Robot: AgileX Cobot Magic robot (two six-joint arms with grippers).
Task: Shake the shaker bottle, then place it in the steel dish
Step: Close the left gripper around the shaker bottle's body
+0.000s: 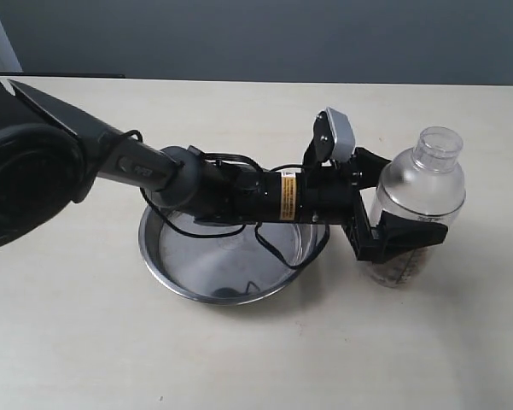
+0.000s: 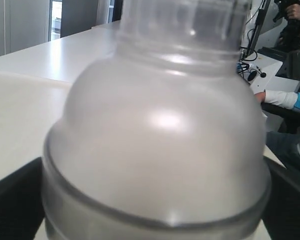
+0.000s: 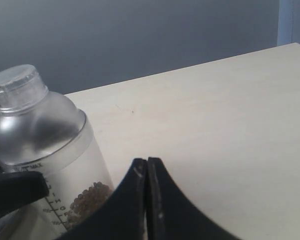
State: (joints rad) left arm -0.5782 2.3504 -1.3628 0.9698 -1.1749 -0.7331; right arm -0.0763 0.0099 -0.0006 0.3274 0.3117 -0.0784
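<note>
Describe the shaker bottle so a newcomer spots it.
On the pale table, find the round steel dish. To its right in the exterior view, the left gripper is open around the shaker bottle: clear, upright, frosted dome, brown beads inside, the only see-through thing.

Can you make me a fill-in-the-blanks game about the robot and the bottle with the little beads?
1. The left gripper is open around the shaker bottle, which has small ____ beads inside.
2. The arm reaching over the steel dish is the robot's ____ arm.
3. The right gripper is shut and holds ____.
Missing words: brown; left; nothing.
</note>
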